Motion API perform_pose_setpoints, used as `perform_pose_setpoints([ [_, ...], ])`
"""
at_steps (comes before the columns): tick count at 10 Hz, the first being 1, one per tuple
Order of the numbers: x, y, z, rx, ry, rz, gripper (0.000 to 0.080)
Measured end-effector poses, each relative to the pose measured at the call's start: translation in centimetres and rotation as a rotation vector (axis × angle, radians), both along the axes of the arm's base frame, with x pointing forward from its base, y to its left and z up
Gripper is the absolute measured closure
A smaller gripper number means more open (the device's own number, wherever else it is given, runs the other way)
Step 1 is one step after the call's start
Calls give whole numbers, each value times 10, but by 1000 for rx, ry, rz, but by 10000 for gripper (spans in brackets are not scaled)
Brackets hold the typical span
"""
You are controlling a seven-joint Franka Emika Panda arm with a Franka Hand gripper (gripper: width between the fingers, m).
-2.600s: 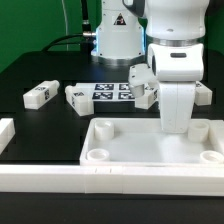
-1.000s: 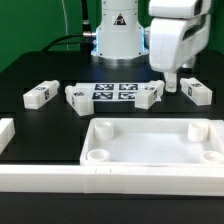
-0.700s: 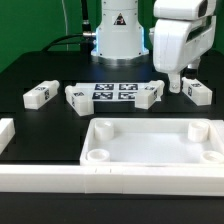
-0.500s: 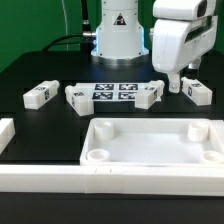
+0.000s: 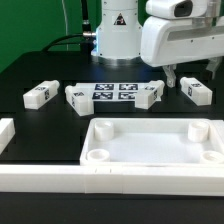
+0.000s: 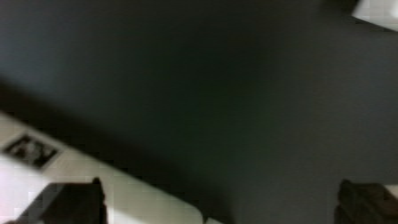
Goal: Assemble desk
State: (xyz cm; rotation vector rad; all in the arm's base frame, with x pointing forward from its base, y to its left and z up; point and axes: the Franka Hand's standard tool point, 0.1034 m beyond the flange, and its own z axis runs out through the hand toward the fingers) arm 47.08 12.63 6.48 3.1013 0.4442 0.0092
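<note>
The desk top (image 5: 150,145) lies rim-up on the black table (image 5: 40,125). Past its far edge, from the exterior view's left, come a first leg (image 5: 40,94) outside the far left corner and a second leg (image 5: 77,98). Next are the marker board (image 5: 112,92) (flat, tags up), a third leg (image 5: 148,95), and a fourth leg (image 5: 198,90) by the far right corner. Above that corner hangs the gripper (image 6: 219,200), fingers spread wide, holding nothing.

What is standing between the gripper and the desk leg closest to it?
Nothing visible does. The open gripper hangs close above the leg at the exterior view's right, and no other part lies in the gap between them.
</note>
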Motion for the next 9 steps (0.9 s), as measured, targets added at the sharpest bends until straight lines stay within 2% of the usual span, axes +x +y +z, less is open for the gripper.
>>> perform_pose_setpoints([
  [3, -2, 6, -2, 26, 8, -145, 150],
  [5, -5, 8, -4, 24, 11, -149, 150],
  [7, -32, 36, -13, 7, 33, -120, 150],
  [9, -42, 38, -21, 8, 42, -108, 150],
])
